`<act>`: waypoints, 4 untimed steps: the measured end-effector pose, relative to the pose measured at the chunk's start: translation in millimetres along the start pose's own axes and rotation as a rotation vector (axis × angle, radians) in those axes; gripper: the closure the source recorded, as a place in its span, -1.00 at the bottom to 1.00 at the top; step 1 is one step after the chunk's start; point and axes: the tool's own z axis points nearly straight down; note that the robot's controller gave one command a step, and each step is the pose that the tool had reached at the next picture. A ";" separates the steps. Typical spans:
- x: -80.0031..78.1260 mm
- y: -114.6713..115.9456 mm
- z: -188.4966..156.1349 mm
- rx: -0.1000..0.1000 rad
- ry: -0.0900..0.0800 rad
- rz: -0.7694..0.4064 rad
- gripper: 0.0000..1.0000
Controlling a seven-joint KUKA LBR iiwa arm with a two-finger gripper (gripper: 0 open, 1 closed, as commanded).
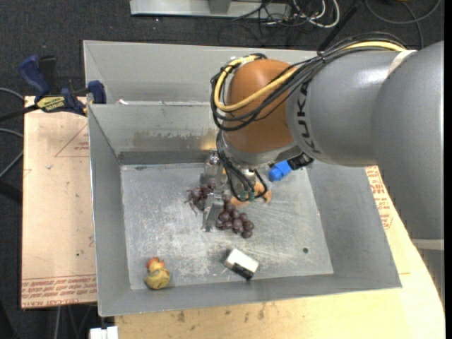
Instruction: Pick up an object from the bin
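Note:
My gripper [211, 210] reaches down into the middle of the bin, its metal fingers standing in a dark purple bunch of toy grapes [235, 219]. The grapes lie against and to the right of the fingers, touching them. Whether the fingers clasp the bunch I cannot make out. A small white block with a dark edge [241, 263] lies just in front of the grapes. A small yellow rubber duck with a red top [157, 274] sits near the bin's front left corner.
The arm's orange cover and cables hang over the bin's back middle and hide the floor beneath. Steep metal walls ring the bin floor.

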 end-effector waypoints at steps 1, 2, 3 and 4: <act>2.8 -28.2 35.9 0.001 0.000 0.025 -1.00; 3.8 -39.1 31.3 0.000 0.000 0.081 -1.00; -2.7 -43.7 61.9 -0.004 -0.016 0.135 -1.00; -12.1 -47.7 62.5 -0.009 -0.025 0.134 1.00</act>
